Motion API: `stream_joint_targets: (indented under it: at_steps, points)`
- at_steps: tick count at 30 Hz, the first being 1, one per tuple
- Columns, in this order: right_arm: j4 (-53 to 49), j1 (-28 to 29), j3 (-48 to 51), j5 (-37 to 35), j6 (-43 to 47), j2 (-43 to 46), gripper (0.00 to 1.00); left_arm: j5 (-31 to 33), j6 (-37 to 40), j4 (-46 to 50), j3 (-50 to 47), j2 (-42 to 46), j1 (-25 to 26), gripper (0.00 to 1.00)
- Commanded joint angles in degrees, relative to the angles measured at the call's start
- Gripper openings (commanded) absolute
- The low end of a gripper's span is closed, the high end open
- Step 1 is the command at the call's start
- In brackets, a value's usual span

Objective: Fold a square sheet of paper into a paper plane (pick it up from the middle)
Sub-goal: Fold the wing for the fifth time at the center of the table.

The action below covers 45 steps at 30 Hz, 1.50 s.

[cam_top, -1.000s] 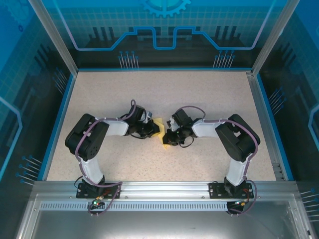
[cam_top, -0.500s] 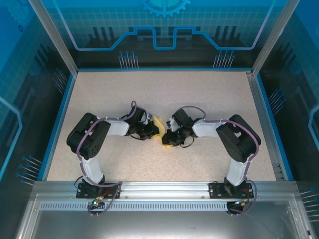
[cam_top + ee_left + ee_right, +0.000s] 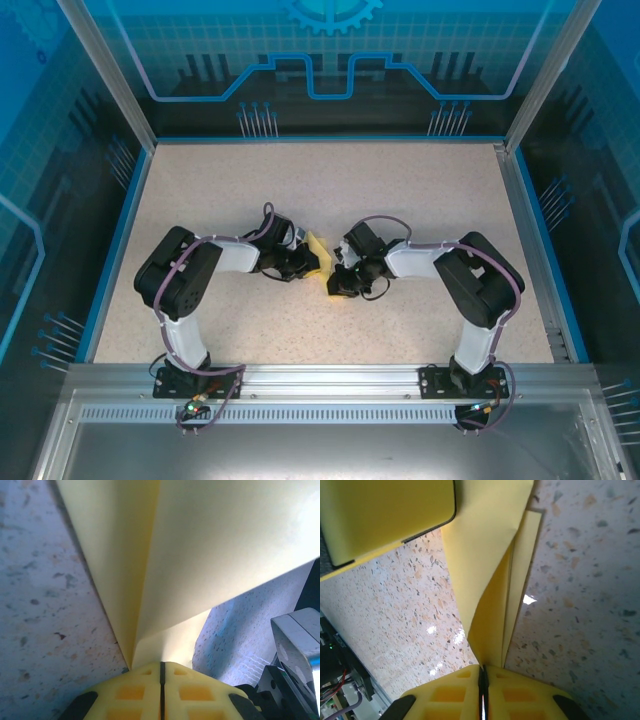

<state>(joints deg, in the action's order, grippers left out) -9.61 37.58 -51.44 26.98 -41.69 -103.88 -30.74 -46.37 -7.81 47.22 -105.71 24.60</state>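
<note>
Two black arms (image 3: 215,255) bend inward from their bases, elbows pushed out, forearms low over the speckled beige table (image 3: 400,190), wrists meeting near its centre. The left gripper (image 3: 161,666) has its yellow pads pressed together on one end of the creased bright-yellow sheet of thin paper (image 3: 485,555). The right gripper (image 3: 483,672) pinches the opposite end likewise. The sheet spans between them, close over the tabletop, its layers splaying apart.

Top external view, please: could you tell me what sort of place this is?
Probably an enclosed robot test cell, not a home: a speckled tabletop fenced by aluminium framing, with blue circuit-patterned panels behind and beside it.
</note>
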Motion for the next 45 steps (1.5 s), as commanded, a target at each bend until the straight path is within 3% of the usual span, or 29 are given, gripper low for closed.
stream_joint_targets:
  at_steps: [1,6,10,21,36,45]
  points:
    - [-4.70,1.35,0.46,-2.47,1.12,-0.63,0.14,2.41,0.58,3.52,0.42,-2.02,0.38,0.10]
    - [-2.55,1.33,3.25,-8.81,2.07,9.65,0.24,2.55,0.84,3.94,0.51,-1.78,0.45,0.10]
    - [-1.22,1.85,3.23,-11.69,4.47,13.29,0.25,2.74,1.06,4.29,0.58,-1.60,0.43,0.10]
    - [3.10,3.46,-3.44,-4.78,4.48,1.79,0.17,2.66,1.27,4.69,0.72,-1.60,0.45,0.10]
    - [-5.49,3.53,-3.63,-10.19,6.10,0.14,0.16,4.28,-0.04,6.80,2.19,-1.78,0.45,0.11]
    - [-3.54,3.64,-3.01,-5.69,5.84,-0.72,0.16,4.87,-0.39,7.11,2.28,-2.14,0.45,0.11]
